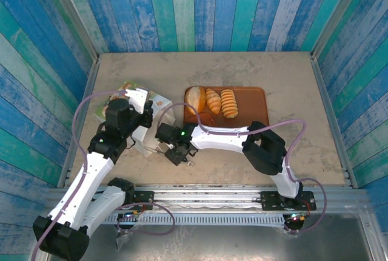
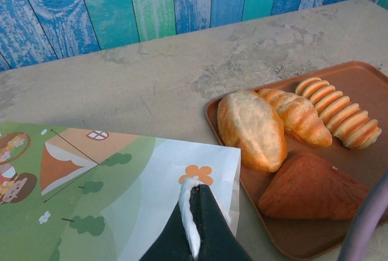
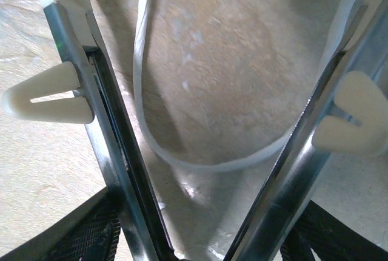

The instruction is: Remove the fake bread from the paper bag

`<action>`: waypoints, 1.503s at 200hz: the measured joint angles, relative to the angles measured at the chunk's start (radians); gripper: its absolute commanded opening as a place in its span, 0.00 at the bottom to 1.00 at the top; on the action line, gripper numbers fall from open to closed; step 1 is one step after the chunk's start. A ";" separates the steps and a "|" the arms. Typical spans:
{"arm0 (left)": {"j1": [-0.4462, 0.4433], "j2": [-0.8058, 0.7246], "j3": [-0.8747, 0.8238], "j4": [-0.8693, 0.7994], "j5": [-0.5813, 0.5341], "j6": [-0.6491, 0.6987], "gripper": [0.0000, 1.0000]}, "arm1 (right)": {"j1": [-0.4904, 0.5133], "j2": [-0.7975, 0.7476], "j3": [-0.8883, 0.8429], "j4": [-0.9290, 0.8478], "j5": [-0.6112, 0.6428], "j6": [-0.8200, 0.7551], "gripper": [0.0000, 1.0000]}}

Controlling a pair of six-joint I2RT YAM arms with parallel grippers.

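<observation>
The paper bag (image 1: 128,93) lies on the table at the left, its mouth end raised and its green printed side (image 2: 115,206) facing up. My left gripper (image 2: 197,193) (image 1: 141,115) is shut on one of its white cord handles (image 2: 187,212). To the bag's right, a brown tray (image 1: 251,100) carries fake bread: a pale roll (image 2: 251,128), a ridged croissant (image 2: 298,116), a ridged loaf (image 2: 338,110) and a triangular piece (image 2: 312,187). My right gripper (image 1: 165,149) (image 3: 200,109) hovers low over the table near the bag's front end. It is open, with a white cord loop (image 3: 212,165) lying between its fingers.
Blue and green plank walls close the table in on three sides. A metal rail (image 1: 212,189) runs along the near edge. Bare tabletop (image 1: 291,79) lies right of the tray and behind it.
</observation>
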 measured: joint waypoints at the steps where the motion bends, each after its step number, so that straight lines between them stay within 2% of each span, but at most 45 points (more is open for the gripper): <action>1: 0.000 0.000 0.000 0.000 0.000 0.000 0.00 | 0.000 0.002 0.003 -0.002 0.002 -0.001 0.67; 30: 0.000 -0.001 -0.013 0.004 -0.001 0.000 0.00 | 0.022 0.073 0.094 -0.068 0.021 -0.016 0.69; 74: 0.000 -0.001 -0.019 0.008 -0.003 0.000 0.00 | 0.029 0.104 0.121 -0.103 0.029 -0.013 0.72; 190: 0.000 -0.031 -0.028 0.023 -0.023 -0.001 0.00 | 0.040 0.151 0.181 -0.076 0.057 0.027 0.75; 231: 0.000 -0.031 -0.028 0.029 -0.023 -0.004 0.00 | 0.040 0.166 0.200 -0.064 0.059 0.068 0.69; 264: 0.000 -0.031 -0.028 0.027 -0.023 -0.006 0.00 | 0.040 0.166 0.201 -0.057 0.056 0.098 0.57; 300: 0.000 -0.039 -0.028 0.026 -0.039 -0.009 0.00 | 0.040 0.141 0.159 -0.020 0.054 0.105 0.50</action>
